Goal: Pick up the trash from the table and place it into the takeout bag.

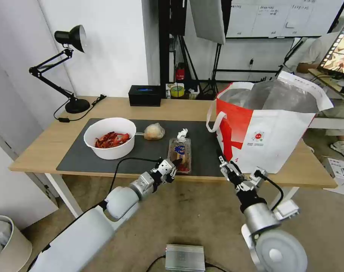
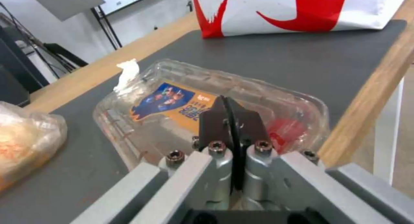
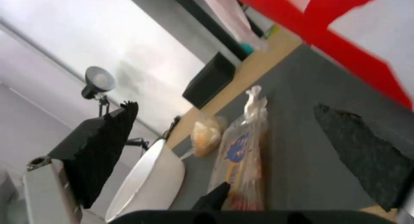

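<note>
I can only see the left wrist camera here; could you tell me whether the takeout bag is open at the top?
Observer: Yes. The takeout bag stands upright at the right end of the table, its foil-lined mouth wide open.
Operator: Thank you. Where is the right gripper?
Observer: The right gripper hangs at the table's front edge, beside the bag's lower left corner, fingers open.
Operator: Is there any trash outside my view?
Observer: A white bowl of red crayfish shells sits on the left part of the mat, left of the clear tray.
</note>
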Motion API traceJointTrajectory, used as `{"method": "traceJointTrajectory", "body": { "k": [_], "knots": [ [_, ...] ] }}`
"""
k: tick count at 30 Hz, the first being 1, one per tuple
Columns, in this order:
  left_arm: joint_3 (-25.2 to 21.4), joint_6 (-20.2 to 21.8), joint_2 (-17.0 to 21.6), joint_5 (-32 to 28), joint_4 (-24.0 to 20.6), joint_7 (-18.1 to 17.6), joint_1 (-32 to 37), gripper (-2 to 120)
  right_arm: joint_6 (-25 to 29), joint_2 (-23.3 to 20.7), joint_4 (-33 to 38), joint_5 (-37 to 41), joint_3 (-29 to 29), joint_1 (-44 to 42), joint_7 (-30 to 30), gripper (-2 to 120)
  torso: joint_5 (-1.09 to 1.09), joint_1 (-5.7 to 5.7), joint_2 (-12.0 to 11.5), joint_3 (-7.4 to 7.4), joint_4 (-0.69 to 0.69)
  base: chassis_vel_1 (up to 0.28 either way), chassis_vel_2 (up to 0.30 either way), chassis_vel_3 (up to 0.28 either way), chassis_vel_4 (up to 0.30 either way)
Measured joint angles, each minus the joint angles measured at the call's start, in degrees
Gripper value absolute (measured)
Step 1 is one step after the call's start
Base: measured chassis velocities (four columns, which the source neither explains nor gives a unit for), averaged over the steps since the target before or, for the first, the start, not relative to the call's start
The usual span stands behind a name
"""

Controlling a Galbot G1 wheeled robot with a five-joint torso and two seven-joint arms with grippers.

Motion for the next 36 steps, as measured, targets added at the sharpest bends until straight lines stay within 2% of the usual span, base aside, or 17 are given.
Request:
{"method": "traceJointTrajectory", "body": {
  "k": [6, 11, 21, 36],
  "knots": [
    [0.17, -0.43, 0.03, 0.02, 0.11, -0.07, 0.08, 0, -3.76, -1.04, -3.65, 6.1, -1.2, 5.7, 0.75, 100, 0.01, 0.0, 0.0, 0.0, 0.0, 0.0, 0.0, 0.0, 0.0],
    [0.26, -0.51, -0.28, -0.01, 0.27, -0.58, 0.01, 0, -7.12, -1.1, -7.84, 9.48, -3.26, 12.06, 4.1, 100, 0.0, 0.0, 0.0, 0.0, 0.0, 0.0, 0.0, 0.0, 0.0],
    [0.22, -0.66, -0.1, -0.51, 0.17, -1.42, 0.21, 0, -13.05, -2.17, -14.42, 10.97, -5.36, 20.0, 9.92, 100, 0.0, 0.0, 0.0, 0.0, 0.0, 0.0, 0.0, 0.0, 0.0],
    [0.04, -1.25, 0.1, -0.83, 0.57, -1.58, 0.34, 0, -19.79, 0.59, -22.63, 11.32, -9.71, 30.56, 16.6, 100, 0.0, 0.0, 0.0, 0.0, 0.0, 0.0, 0.0, 0.0, 0.0]
  ]
}}
